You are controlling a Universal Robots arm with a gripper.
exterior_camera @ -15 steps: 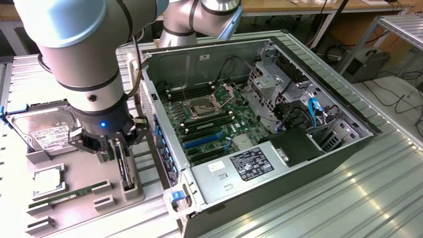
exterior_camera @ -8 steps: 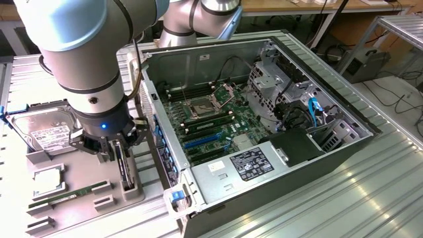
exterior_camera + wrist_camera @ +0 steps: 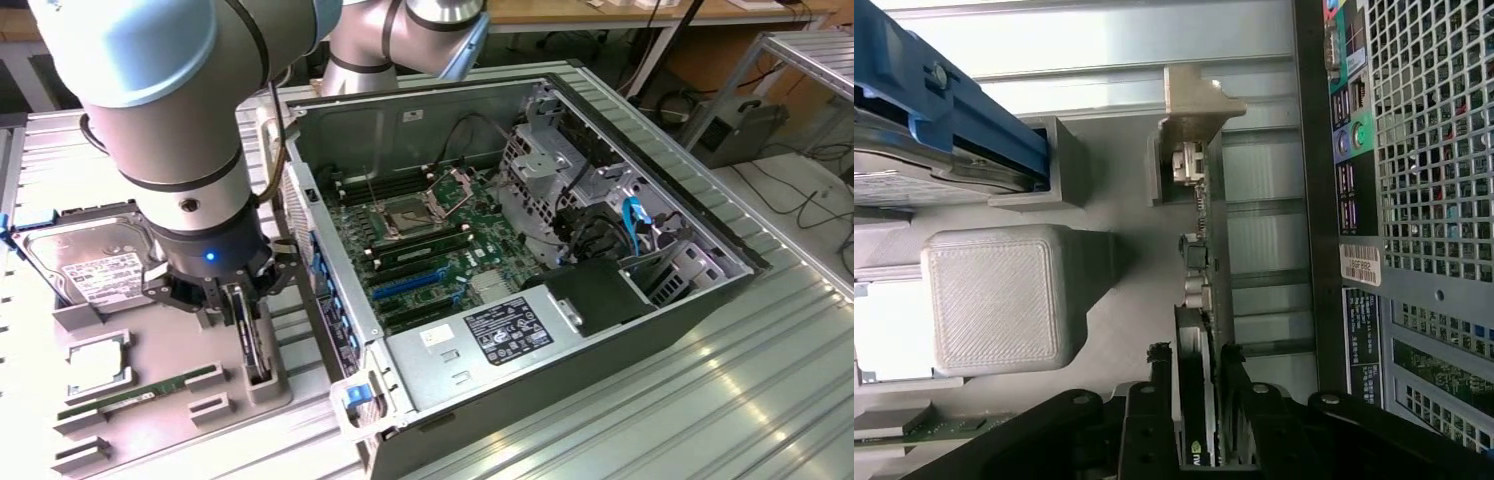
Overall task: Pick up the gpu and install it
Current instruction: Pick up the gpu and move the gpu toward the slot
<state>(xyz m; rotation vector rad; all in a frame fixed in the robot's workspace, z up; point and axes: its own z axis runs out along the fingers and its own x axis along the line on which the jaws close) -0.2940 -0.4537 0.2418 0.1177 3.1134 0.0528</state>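
Wrist view: we are closing our gripper around the upright gpu [image 3: 1206, 250] at the holder's [image 3: 1124, 330] edge beside the computer case [image 3: 1424, 150], probably risking a jam if lifting it skewed.

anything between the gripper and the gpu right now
Nothing visible does. The gripper straddles the gpu, which stands on edge in its slot of the grey holder, next to the open computer case.
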